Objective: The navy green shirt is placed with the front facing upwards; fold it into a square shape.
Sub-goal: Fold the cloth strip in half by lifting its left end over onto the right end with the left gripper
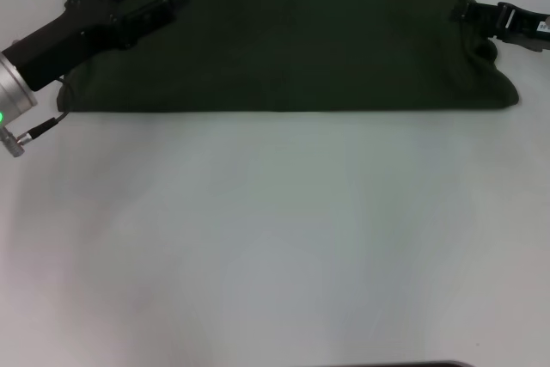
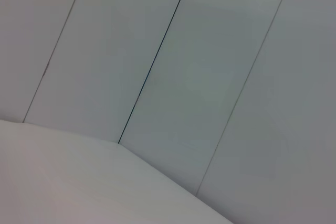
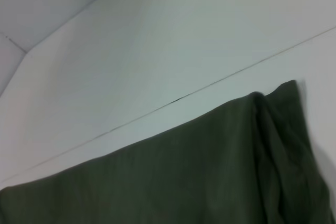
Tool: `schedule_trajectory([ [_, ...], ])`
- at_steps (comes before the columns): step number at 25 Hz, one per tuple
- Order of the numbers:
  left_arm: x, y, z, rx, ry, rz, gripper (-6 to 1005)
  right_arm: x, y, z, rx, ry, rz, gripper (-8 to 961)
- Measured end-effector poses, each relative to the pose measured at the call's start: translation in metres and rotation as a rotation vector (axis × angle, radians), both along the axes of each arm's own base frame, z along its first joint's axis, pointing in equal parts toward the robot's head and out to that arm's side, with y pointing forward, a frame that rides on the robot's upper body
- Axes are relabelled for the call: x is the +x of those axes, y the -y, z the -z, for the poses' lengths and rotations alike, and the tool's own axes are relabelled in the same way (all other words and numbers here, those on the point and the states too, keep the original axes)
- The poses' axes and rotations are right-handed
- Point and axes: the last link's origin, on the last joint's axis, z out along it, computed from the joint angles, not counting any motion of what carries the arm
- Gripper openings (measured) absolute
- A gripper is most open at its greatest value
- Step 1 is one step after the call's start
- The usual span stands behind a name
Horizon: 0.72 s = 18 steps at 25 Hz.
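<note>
navy green shirt (image 1: 292,36) (plain side up), folded, wide band

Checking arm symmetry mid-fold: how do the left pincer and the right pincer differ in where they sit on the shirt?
The left pincer lies over the navy green shirt near its far left corner, angled inward; the right pincer only meets the shirt's right edge. Much of the left arm's body shows, with silver wrist and green light; the right shows just a short black tip at the frame edge. Both are black and at the shirt's far half.
</note>
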Motion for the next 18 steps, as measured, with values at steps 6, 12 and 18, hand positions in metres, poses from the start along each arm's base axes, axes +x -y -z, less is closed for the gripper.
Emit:
schedule_trajectory([
  [6,0.000,0.000,0.000,0.000,0.001,0.000,921,0.005,0.003,-0.007,0.025,-0.007,0.002,750],
  [12,0.000,0.001,0.000,0.002,0.008,0.003,920,0.008,0.004,-0.012,0.039,-0.012,0.007,750],
  [18,0.000,0.001,-0.002,0.017,0.015,0.006,921,0.009,0.002,-0.009,0.049,0.000,0.021,749],
])
